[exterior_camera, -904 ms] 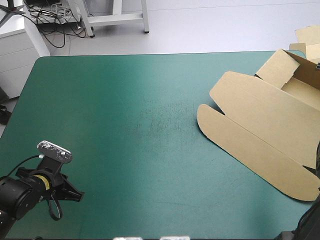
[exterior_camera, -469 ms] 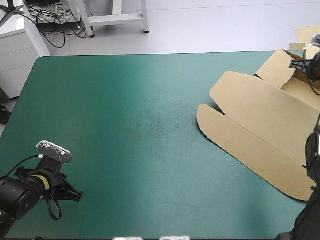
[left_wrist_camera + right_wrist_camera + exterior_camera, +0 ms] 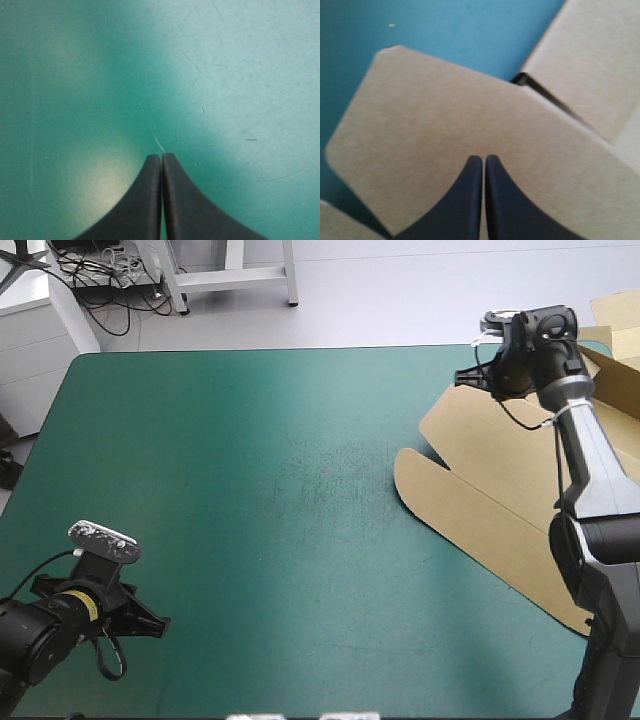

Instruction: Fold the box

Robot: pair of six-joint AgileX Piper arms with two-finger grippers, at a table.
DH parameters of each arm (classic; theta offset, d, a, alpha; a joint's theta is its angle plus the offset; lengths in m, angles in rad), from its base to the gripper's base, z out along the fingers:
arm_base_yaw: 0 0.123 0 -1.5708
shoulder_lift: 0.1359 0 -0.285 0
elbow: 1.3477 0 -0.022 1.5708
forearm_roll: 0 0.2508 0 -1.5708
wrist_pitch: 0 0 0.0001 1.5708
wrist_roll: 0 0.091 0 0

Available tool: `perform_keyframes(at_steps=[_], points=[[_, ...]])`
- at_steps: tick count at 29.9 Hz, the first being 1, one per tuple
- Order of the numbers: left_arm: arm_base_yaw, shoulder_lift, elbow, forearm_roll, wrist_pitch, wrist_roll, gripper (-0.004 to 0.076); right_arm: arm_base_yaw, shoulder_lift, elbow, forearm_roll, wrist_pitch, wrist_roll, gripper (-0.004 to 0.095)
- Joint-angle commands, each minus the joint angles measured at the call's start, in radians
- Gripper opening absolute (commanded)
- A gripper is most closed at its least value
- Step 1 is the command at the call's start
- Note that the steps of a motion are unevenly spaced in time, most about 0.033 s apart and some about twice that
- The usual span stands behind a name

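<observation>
Teal-green cover (image 3: 250, 490) spans the table, and the brown box (image 3: 480, 475) lies spread mostly flat along the right edge, reaching toward the far corner. The right gripper (image 3: 483, 158) hangs over one of its round-cornered flaps, its 2 black fingers pressed together (no board between them). The left gripper (image 3: 161, 156) sits low near the near left corner, likewise closed to a point over the cover.
</observation>
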Motion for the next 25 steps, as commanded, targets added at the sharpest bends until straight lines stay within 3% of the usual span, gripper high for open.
perform_keyframes(at_steps=[1,9,14,25], points=[[-0.008,-0.028,-0.023,0.003,-0.064,-0.019,-0.0010,0.084,-0.081,-0.034,-0.003,0.010,-0.058,-0.0001],[-0.008,-0.129,0.001,0.003,-0.068,-0.043,-0.0010,0.216,-0.163,0.029,-0.032,0.010,-0.122,-0.0001],[-0.008,-0.207,0.050,0.003,-0.072,-0.045,-0.0010,0.230,-0.291,0.226,-0.022,-0.023,-0.156,-0.0001],[-0.008,-0.254,0.182,0.012,-0.135,-0.053,-0.0010,0.230,-0.780,0.997,0.043,-0.368,-0.154,-0.0001]])
